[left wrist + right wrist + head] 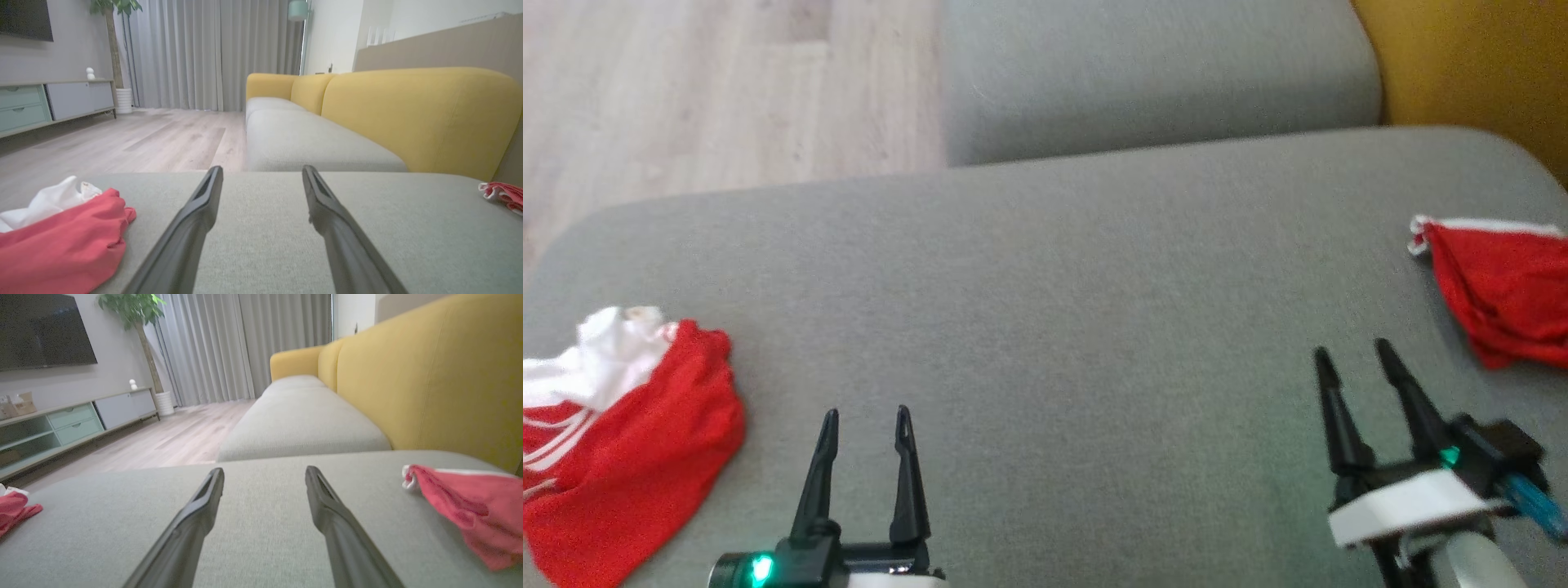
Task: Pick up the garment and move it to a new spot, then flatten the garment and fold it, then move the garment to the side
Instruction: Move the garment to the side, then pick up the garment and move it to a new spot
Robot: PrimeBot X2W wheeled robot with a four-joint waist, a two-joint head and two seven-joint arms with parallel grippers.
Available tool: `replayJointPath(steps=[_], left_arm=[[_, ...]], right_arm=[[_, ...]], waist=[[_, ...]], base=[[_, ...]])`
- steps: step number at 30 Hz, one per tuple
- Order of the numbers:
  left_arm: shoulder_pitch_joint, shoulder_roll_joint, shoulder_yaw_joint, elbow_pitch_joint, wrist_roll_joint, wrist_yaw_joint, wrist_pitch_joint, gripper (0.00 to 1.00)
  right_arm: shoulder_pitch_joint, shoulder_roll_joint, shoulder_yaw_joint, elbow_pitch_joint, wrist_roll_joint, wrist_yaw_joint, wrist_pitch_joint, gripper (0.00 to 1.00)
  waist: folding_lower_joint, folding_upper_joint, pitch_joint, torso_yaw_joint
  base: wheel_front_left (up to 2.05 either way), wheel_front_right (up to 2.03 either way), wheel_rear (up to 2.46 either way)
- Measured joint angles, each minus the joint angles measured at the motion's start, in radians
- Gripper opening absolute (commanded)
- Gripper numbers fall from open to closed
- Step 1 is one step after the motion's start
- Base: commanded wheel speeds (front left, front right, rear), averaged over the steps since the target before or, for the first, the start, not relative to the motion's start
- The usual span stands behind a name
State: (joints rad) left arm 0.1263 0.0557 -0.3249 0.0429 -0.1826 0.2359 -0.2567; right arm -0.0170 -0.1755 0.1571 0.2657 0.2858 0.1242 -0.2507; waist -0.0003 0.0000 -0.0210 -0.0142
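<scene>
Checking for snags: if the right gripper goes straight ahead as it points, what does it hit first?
Likely nothing: the right gripper faces bare grey cushion; the red garment lies to its right.

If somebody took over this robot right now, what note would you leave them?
Left hand: open, empty, above the grey cushion.
Right hand: open, empty, near the red garment with white trim at the cushion's right edge.
Red-and-white garment: crumpled at the left edge.
Done: possibly the right-side garment, set aside; its fold is hard to judge.
Remaining: the crumpled one likely needs moving, flattening, folding.
</scene>
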Motion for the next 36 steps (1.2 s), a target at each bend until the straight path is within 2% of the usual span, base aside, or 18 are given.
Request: replayJointPath(steps=[6,11,28,36], left_arm=[[0.033,0.0,0.032,-0.04,0.011,-0.013,0.0,1.0],[0.133,0.0,0.061,-0.05,0.022,-0.033,0.0,1.0],[0.148,0.001,0.076,-0.039,0.045,-0.078,0.0,1.0],[0.148,0.001,0.079,-0.028,0.061,-0.079,0.0,1.0]], right_arm=[[0.134,0.048,-0.091,-0.145,-0.056,0.0,0.0,1.0],[0.274,0.077,-0.136,-0.163,-0.077,0.0,0.0,1.0],[0.279,0.098,-0.143,-0.17,-0.094,0.0,0.0,1.0],[0.28,0.098,-0.143,-0.17,-0.094,0.0,0.0,1.0]], waist=[[0.0,0.0,-0.053,0.034],[0.0002,0.0,-0.091,0.048],[0.0003,0.0,-0.112,0.055],[0.0003,0.0,-0.114,0.074]], base=[[0.0,0.0,0.0],[0.0,0.0,0.0],[0.0,0.0,0.0],[0.0,0.0,0.0]])
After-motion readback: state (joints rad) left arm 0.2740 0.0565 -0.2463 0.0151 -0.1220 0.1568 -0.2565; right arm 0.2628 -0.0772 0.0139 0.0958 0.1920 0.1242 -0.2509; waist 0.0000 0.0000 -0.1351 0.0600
